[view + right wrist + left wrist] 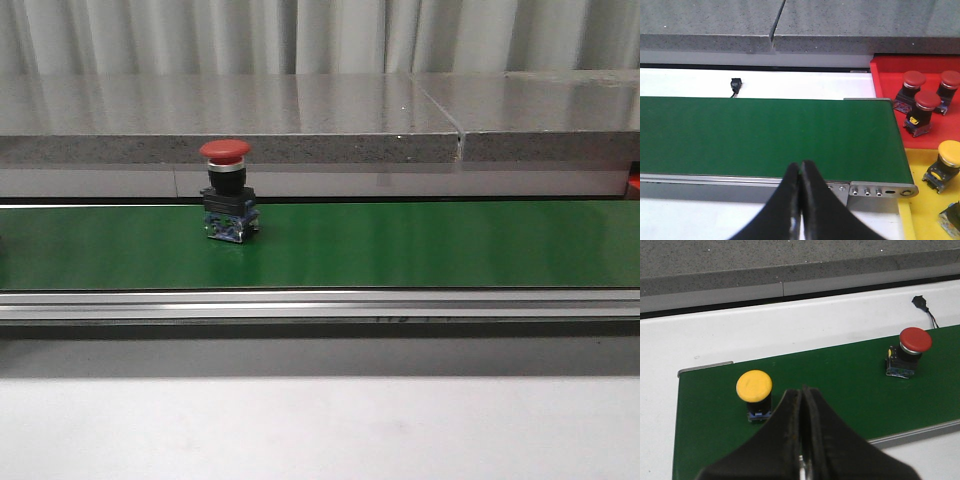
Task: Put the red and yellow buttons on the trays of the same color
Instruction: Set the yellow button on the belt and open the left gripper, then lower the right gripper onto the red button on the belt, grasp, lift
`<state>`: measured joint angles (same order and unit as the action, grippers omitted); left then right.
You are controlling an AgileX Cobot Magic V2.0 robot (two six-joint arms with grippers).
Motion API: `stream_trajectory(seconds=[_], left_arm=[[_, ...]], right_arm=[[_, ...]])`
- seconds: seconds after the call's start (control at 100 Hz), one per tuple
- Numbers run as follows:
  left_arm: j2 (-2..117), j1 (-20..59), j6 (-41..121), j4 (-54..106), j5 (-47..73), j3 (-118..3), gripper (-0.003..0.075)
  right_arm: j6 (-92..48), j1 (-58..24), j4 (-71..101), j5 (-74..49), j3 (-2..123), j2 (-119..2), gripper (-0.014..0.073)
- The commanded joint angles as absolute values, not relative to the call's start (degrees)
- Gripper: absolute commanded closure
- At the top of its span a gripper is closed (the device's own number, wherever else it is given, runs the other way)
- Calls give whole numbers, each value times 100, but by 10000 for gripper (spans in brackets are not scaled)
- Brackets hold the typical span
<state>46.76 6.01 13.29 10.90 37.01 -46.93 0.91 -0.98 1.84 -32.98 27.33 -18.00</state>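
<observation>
A: Progress?
B: Red tray (pixel 885 75) holds three red buttons; yellow tray (pixel 920 165) has two. Belt (pixel 840 385): red button (pixel 910 351) at 2 o'clock, yellow button (pixel 755 392) at 9.
A: Grippers?
B: Left gripper (pixel 802 392), right gripper (pixel 800 167) clenched, empty.

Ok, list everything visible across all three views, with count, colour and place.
conveyor belt: one, green, across the table
red button: one, standing on the belt
yellow button: one, on the belt, near the left gripper
red tray: one, past the belt's end
buttons on red tray: three, red
yellow tray: one, beside the red tray
buttons on yellow tray: two, yellow
left gripper: black, shut
right gripper: black, shut
</observation>
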Motion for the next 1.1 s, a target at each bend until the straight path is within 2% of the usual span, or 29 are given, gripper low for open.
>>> stream_trajectory(seconds=[0.0, 0.28, 0.43, 0.87, 0.99, 1.09], left_arm=[[4219, 652, 1340, 1221, 3302, -4565, 741], [3027, 652, 1340, 1411, 3416, -3881, 741], [2756, 652, 1340, 1411, 3521, -3844, 741], [2743, 652, 1340, 1401, 3536, -3844, 741], [2743, 652, 1340, 1411, 3525, -3844, 741], [2743, 652, 1340, 1411, 3525, -3844, 741]], right_arm=[[61, -106, 158, -2866, 2882, -1851, 660], [61, -202, 158, -2939, 2980, -2062, 660], [61, -561, 158, -2932, 3367, -2568, 660], [56, -1486, 158, -3420, 5482, -5230, 651], [-57, -1707, 158, -3671, 6024, -5923, 543], [-118, -1932, 158, -3877, 6442, -6435, 368]])
